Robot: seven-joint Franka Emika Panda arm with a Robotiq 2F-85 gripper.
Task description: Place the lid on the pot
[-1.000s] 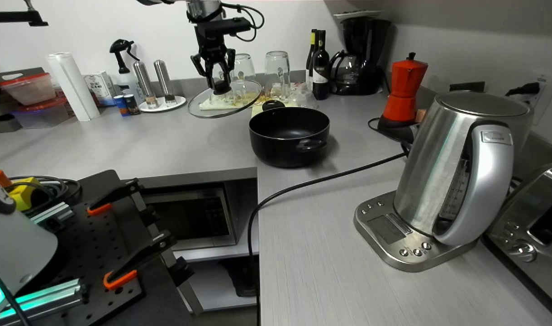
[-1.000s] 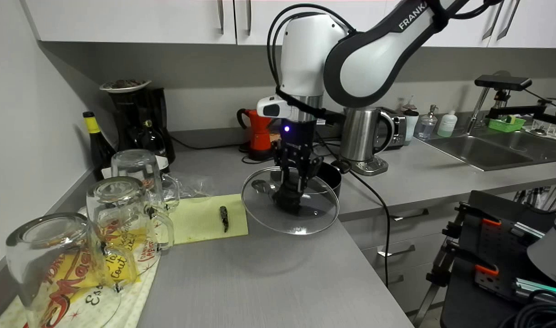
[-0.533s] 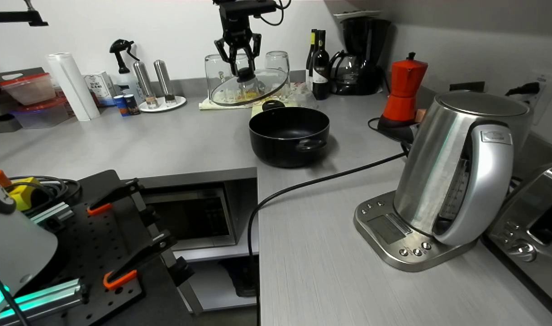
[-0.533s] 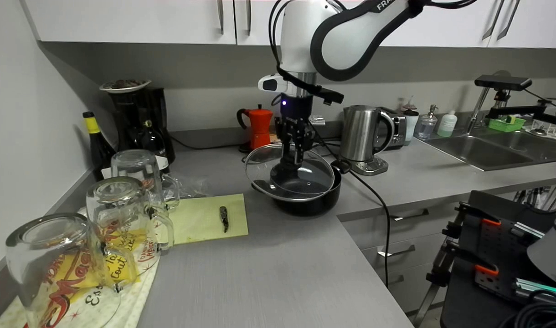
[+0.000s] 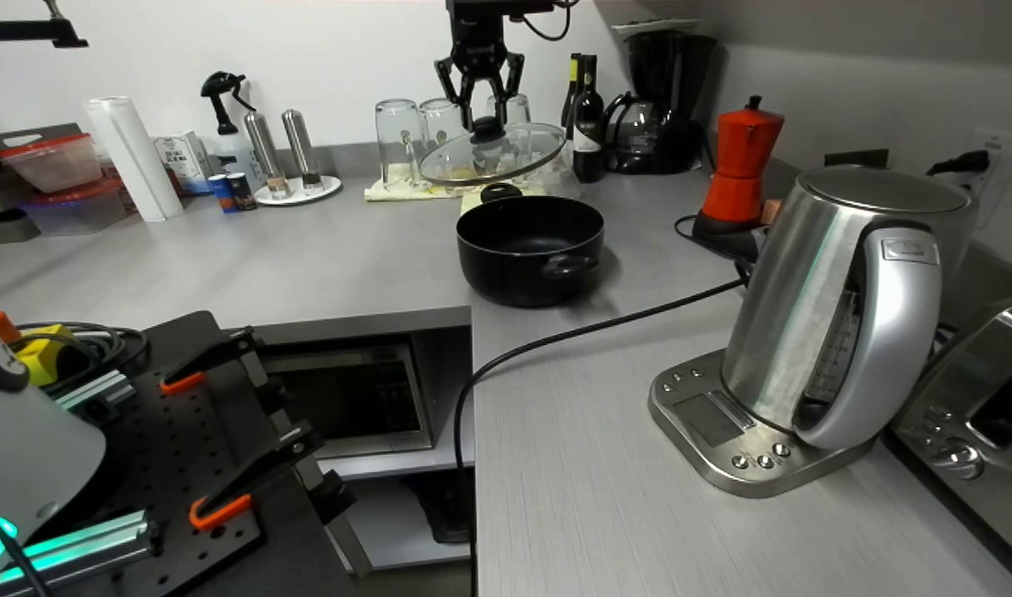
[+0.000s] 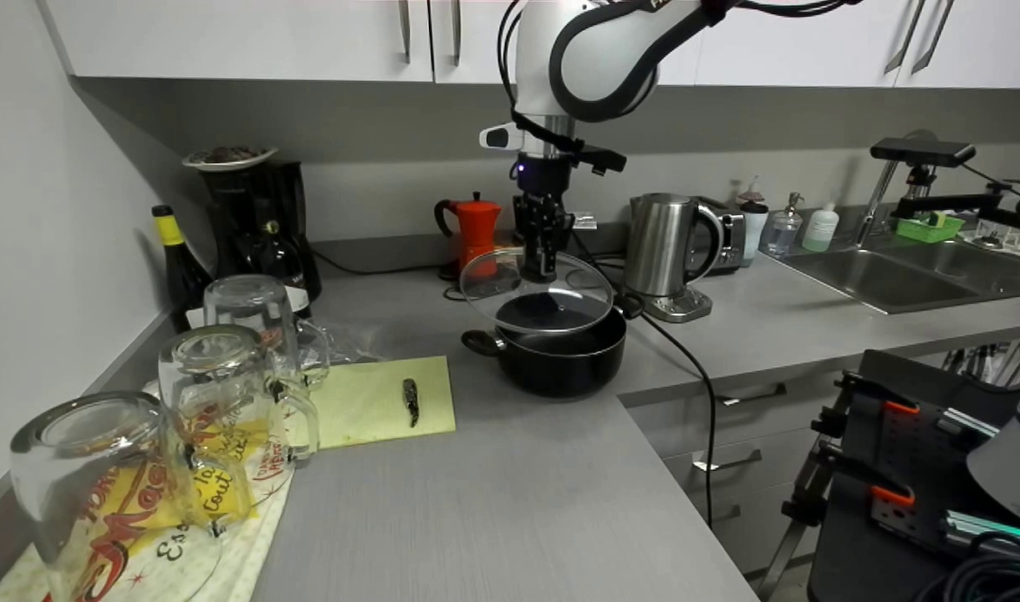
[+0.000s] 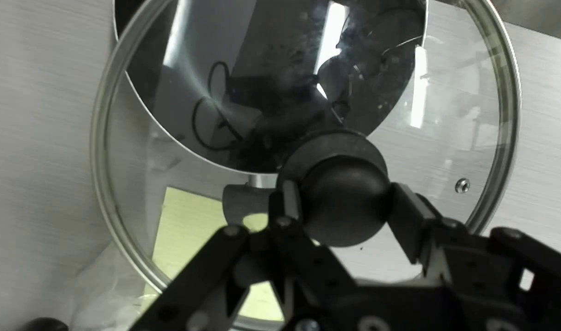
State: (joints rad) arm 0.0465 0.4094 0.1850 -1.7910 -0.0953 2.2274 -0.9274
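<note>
The lid [image 5: 518, 164], clear glass with a metal rim and dark knob, hangs in the air, slightly tilted, in both exterior views [image 6: 581, 293]. My gripper [image 5: 487, 124] is shut on its knob, with a finger on each side of the knob in the wrist view [image 7: 344, 200]. The black pot [image 5: 531, 269] stands open on the counter; in an exterior view [image 6: 564, 372] the lid is above it. In the wrist view the lid covers only part of the pot [image 7: 126, 11], which is offset toward the top of the picture. The lid and pot are apart.
Upturned glass mugs [image 6: 217, 376] stand beside a yellow cloth [image 6: 368, 405] near the pot. A steel kettle [image 5: 813, 307] with a black cord [image 5: 605, 319], a red moka pot [image 5: 740, 162], wine bottles [image 5: 588, 120] and a coffee maker [image 5: 672, 99] stand around.
My gripper has carried the lid rightward and slightly up in an exterior view, and up and back over the pot in both exterior views' sequence. The pot has not moved.
</note>
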